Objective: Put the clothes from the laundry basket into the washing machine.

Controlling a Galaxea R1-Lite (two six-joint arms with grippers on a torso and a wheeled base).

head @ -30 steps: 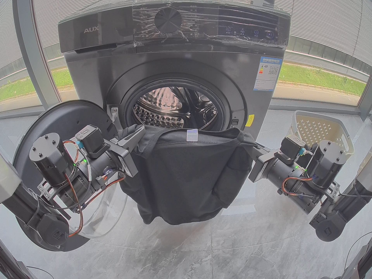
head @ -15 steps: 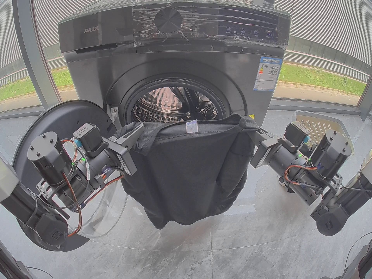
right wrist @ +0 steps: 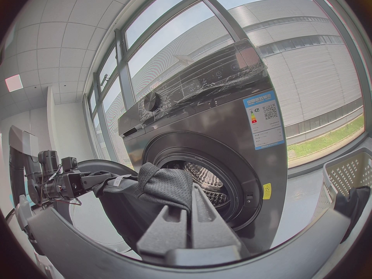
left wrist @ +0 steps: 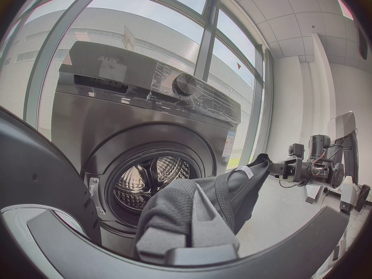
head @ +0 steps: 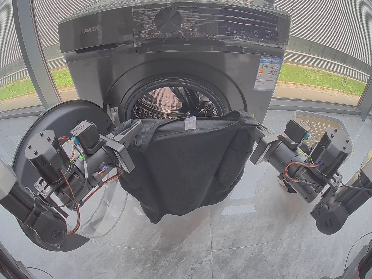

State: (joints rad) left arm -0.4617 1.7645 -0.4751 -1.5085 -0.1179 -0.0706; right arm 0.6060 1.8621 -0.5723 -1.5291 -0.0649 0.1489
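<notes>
Nearest, on the left, left gripper [head: 135,128] pinched shut on one shoulder of the black shirt [head: 186,167]. On the right, right gripper [head: 255,129] pinched shut on the other shoulder. Shirt strung between the two, just in front of the open drum [head: 170,105] of the washing machine [head: 97,70], with the collar edge across the lower part of the opening and the body hanging well below it, apparently clear of the floor [head: 232,245].

Likely trouble, by judgement:
- Loose lower half dragging on the front panel or bunching under the opening instead of going in, through hanging lower than the drum.
- Small pinches at the shoulders slipping under a tug, should the fabric snag.
- Left side of the shirt catching on the open door [head: 58,117] just beside the left arm.
- Farther right, laundry basket [head: 321,126] close behind the right arm, open to a knock.

Materials, near to far:
- Floor of glossy, grey-veined tile.
- Shirt soft, limp and matt, a fine mesh knit seen up close, with a small white neck label [head: 190,123].
- Gripper fingers flat, grey, angular.
- Door round, dark-rimmed, with a clear bulged window.
- Machine boxy, in brushed dark-grey metal, with crinkled clear film over the control panel [head: 240,30] and round dial [head: 167,20].
- Drum of bright steel, perforated and ribbed.
- Basket of pale plastic with perforated walls, a dark cloth [right wrist: 350,202] inside.
</notes>
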